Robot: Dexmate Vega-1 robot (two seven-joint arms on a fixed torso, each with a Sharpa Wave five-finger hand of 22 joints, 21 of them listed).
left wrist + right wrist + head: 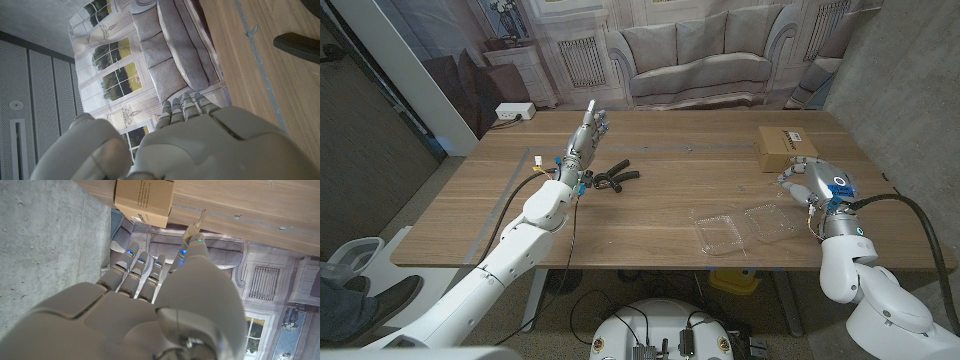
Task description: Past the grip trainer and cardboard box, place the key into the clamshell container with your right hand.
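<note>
Right hand (812, 180): near the table's right edge, between the cardboard box (784, 147) and the clamshell container (748, 225). In my right wrist view a key (196, 222) sticks out from the tip of one finger (192, 250), apparently pinched there against the thumb; the other fingers are curled side by side. I cannot see how much of the key is inside the pinch.

Left hand (586, 140): raised over the table's left half, fingers up and close together, holding nothing. It stands just beside the grip trainer (613, 177), which lies left of the table's (660, 135) middle.

Cardboard box: closed, by the far right corner.

Clamshell container: clear plastic, lying open as two shallow trays near the front edge, right of centre, just beside my right hand.

Risks, as I judge them:
- The key looks held by very little. A tilt or a jolt on the way over could drop it onto the wood short of the trays.
- The container is light and see-through. Its rims are hard for me to read, so I might release over the hinge or outside the wall.
- A fingertip brushing a tray could push the whole container toward the front edge.
- A release from too high up could bounce the key out of the shallow tray.
</note>
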